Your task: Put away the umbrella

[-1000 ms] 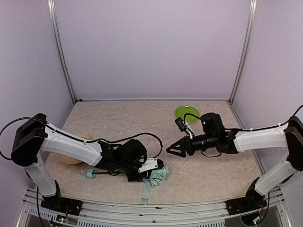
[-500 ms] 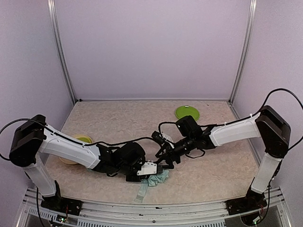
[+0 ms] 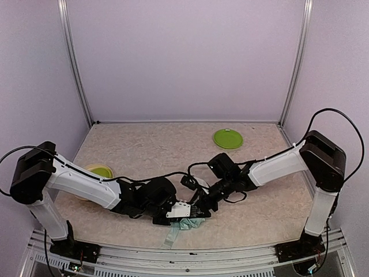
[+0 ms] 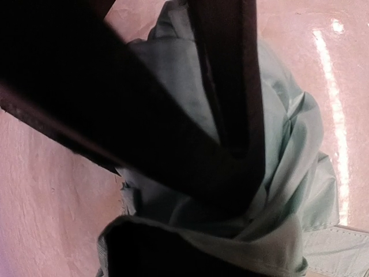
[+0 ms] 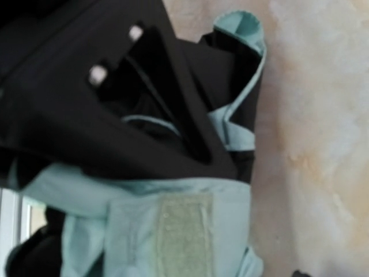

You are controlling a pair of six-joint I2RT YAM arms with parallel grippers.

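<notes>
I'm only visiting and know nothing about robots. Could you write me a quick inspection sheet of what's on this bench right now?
Surface: beige speckled table, no spills seen.
Job's things: umbrella, mint fabric bunched near the front edge, strap trailing forward.
Clutter: green plate at back right; yellow-green bowl on the left, partly behind the left arm.
Grippers: left gripper clamped on the umbrella fabric; right gripper at the same bundle, jaws unclear.
Cables: black cables loop along both arms.
Surroundings: lilac walls, metal corner posts.

Top view looks down from high behind; 2 wrist views sit very close on the umbrella (image 4: 294,150) all 3 share.
</notes>
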